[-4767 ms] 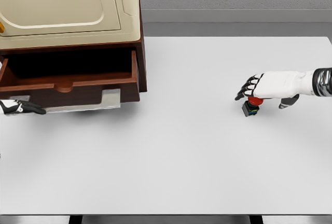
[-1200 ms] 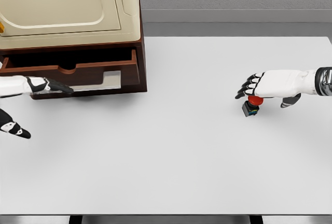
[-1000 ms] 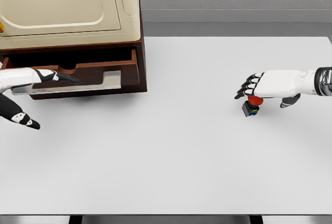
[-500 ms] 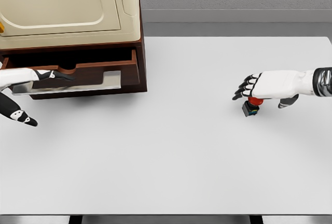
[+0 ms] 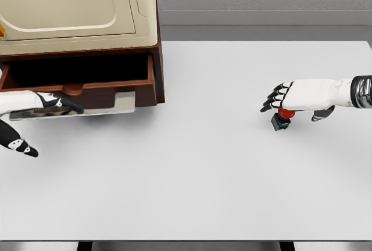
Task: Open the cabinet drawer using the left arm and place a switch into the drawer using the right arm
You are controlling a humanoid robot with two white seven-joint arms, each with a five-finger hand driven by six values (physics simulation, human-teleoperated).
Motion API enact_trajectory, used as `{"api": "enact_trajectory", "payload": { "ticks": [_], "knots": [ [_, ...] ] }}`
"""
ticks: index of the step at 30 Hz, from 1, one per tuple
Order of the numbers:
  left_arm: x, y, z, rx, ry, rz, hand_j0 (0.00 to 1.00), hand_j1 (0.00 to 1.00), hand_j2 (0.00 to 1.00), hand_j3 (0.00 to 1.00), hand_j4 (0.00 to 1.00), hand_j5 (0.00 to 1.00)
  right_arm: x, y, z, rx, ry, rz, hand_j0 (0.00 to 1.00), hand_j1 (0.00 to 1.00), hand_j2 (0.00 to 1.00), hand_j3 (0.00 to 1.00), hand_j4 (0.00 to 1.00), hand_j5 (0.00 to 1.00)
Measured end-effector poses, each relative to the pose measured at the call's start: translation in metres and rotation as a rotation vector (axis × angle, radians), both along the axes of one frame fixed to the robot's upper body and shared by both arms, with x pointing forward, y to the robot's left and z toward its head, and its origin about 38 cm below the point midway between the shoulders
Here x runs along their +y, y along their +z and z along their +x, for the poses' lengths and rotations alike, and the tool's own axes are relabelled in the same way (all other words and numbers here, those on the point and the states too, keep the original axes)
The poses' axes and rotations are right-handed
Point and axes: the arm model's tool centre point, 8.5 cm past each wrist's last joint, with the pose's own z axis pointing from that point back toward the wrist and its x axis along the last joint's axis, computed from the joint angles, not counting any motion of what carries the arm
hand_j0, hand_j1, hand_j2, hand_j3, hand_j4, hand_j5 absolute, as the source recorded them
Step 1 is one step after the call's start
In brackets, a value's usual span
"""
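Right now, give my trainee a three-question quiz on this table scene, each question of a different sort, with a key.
1. True or false: the cabinet drawer is pulled partly open.
2. Which best describes the switch? A) inside the drawer B) on the white table, under the right hand C) lifted high over the cabinet
3. Fill in: the left hand is at the drawer's ______ edge.

Key: 1 true; 2 B; 3 front.
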Motion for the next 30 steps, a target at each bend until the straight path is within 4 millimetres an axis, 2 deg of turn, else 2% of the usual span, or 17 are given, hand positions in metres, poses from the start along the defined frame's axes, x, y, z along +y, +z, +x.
{"api": "enact_trajectory", "payload": {
  "ticks": [13,19,30],
  "knots": [
    [0.000,0.001,-0.014,0.003,-0.054,0.015,1.00,1.00,1.00,1.00,1.00,1.00,-0.001,0.000,-0.001,0.001,0.001,-0.002,1.00,1.00,1.00,1.00,1.00,1.00],
    [0.000,0.003,-0.016,-0.014,-0.080,0.028,1.00,1.00,1.00,1.00,1.00,1.00,-0.003,0.001,-0.003,0.001,-0.001,-0.008,0.95,0.95,0.95,0.95,0.95,0.95],
    [0.002,0.004,-0.023,-0.031,-0.143,0.055,1.00,1.00,1.00,1.00,1.00,1.00,-0.005,-0.003,0.000,0.006,-0.014,-0.009,0.96,0.96,0.96,0.96,0.96,0.96]
  ]
}}
